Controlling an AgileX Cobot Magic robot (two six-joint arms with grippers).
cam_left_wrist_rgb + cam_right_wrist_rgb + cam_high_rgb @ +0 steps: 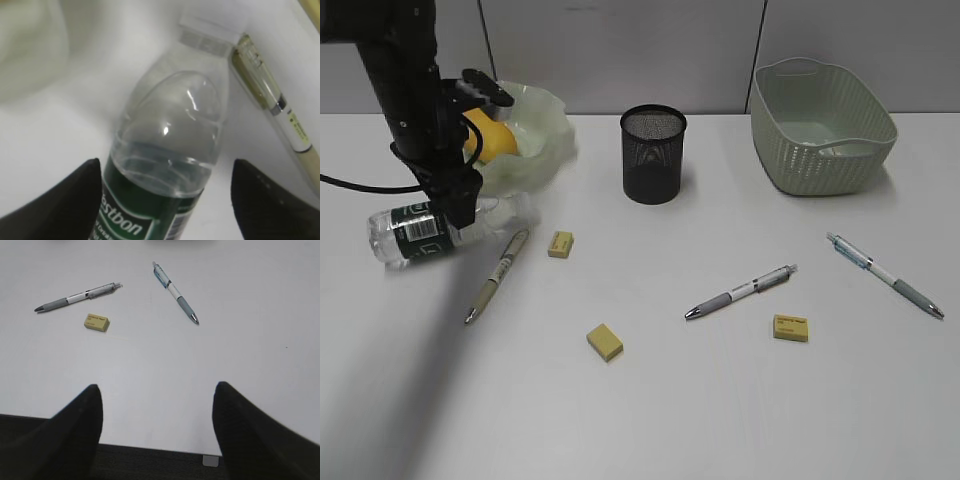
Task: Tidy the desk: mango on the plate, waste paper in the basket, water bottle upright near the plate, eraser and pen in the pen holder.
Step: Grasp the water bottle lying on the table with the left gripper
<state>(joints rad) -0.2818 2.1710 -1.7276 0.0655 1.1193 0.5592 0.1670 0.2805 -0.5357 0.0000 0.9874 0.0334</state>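
The water bottle (410, 232) (170, 130) lies on its side on the desk (700, 400), cap toward the plate. My left gripper (455, 205) (166, 165) is open and straddles its labelled body, with a gap on the right side. The mango (490, 140) sits on the wavy plate (545, 125) behind the left arm. A beige pen (498, 275) (272, 95) lies beside the bottle's cap. The black pen holder (653, 155) stands mid-back and the basket (820, 130) at back right. My right gripper (157, 390) is open and empty over the desk's front edge. No waste paper is in view.
Three yellow erasers lie loose: one near the beige pen (560, 244), one at centre front (605, 342), one at the right (791, 327) (97, 322). A grey pen (740, 292) (77, 296) and a blue-tipped pen (885, 275) (175, 291) lie at the right.
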